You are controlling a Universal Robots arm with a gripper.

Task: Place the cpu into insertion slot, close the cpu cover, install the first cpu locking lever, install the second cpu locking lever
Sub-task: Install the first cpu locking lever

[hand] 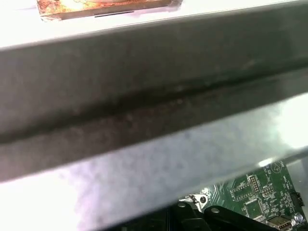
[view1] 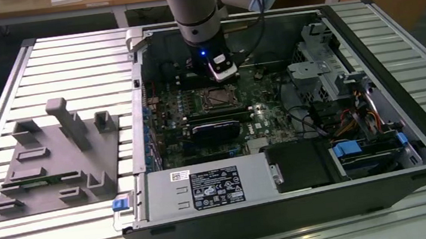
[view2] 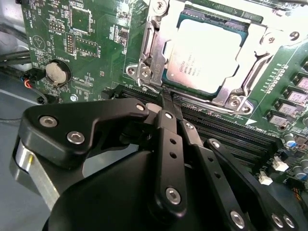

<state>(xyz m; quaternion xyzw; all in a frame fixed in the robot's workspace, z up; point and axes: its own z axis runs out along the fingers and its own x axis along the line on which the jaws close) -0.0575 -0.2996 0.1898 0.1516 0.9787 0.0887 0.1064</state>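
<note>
Claw [view2: 166, 98] fingers are seen drawn together to a narrow tip, nothing clamped, poised just beside the socket edge. Directly beyond the tip, the cpu [view2: 209, 53] is seated in the insertion slot [view2: 169, 79], with the cpu cover [view2: 260, 33] lowered around it. Lever engagement cannot be confirmed; locking is judged outstanding.

In the second wrist view my gripper [view2: 166, 98] has its black fingers [view2: 169, 126] drawn together to a narrow point. Just ahead of my fingertips sits the cpu [view2: 208, 53], its pale metal top lying flat in the insertion slot [view2: 172, 77], with the cpu cover [view2: 250, 33] framing it. Beside my fingers run long black memory slots [view2: 231, 130] on the green circuit board [view2: 96, 43].
</note>
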